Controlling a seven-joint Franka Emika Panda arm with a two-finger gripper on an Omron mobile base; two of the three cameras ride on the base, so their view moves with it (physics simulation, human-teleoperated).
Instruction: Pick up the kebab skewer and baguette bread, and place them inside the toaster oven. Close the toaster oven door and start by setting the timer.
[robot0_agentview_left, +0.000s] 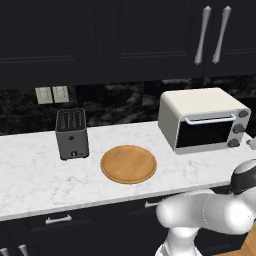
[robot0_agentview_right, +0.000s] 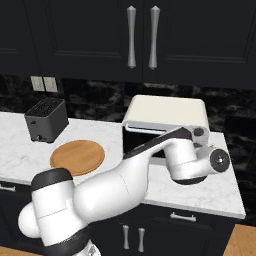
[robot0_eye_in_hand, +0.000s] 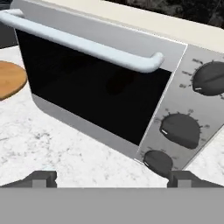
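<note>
- Fingertips (robot0_eye_in_hand: 43, 178) of the gripper (robot0_eye_in_hand: 111, 179) stand spread wide at the bottom of the hand view, holding nothing, low over the marble counter (robot0_eye_in_hand: 65, 148).
- Straight ahead of the open gripper, just beyond the tips, stands the oven (robot0_eye_in_hand: 131, 87); the right tip sits just under its lowest knob (robot0_eye_in_hand: 158, 162).
- Oven door (robot0_eye_in_hand: 94, 94) is shut: dark glass, with the silver handle (robot0_eye_in_hand: 83, 43) running along its top edge.
- Three dark knobs are stacked on the grey panel at the door's right: the lowest, a middle knob (robot0_eye_in_hand: 180, 130) and a top knob (robot0_eye_in_hand: 211, 78).
- From the right base view the arm (robot0_agentview_right: 125, 185) reaches across the oven's front (robot0_agentview_right: 145, 137), and the hand is near the counter's right end.
- From the left base view the oven (robot0_agentview_left: 200, 117) sits at the counter's right end, toward the back wall.
- Round wooden board (robot0_agentview_left: 128, 164) lies bare near the counter's front edge, left of the oven and apart from it.
- Black toaster (robot0_agentview_left: 72, 133) stands left of the board, farther back.
- Skewer and baguette cannot be made out anywhere.
</note>
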